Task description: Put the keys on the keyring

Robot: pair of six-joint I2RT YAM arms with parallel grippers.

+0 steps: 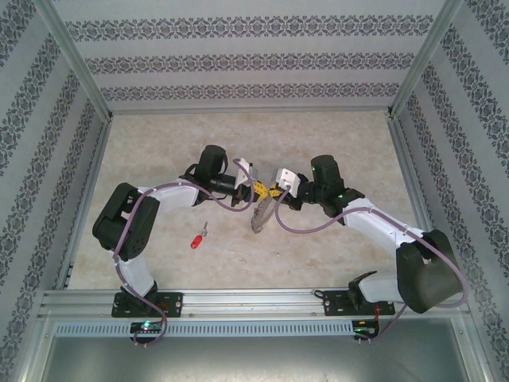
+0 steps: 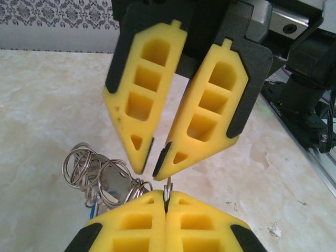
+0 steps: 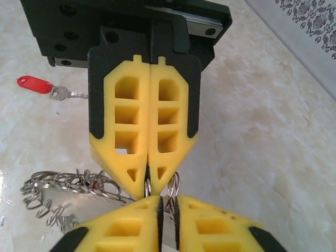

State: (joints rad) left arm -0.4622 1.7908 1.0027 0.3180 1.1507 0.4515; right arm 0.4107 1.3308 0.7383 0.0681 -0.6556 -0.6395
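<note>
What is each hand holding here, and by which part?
Left hand pinches a wire loop of the silvery coiled metal keyring at its fingertips. Right hand, slightly parted beside it: grip unclear.

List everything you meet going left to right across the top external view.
left arm's elbow → red-tagged key → left gripper → right gripper → right arm's elbow. The keyring hangs just below where the two grippers meet, so it is left out.
</note>
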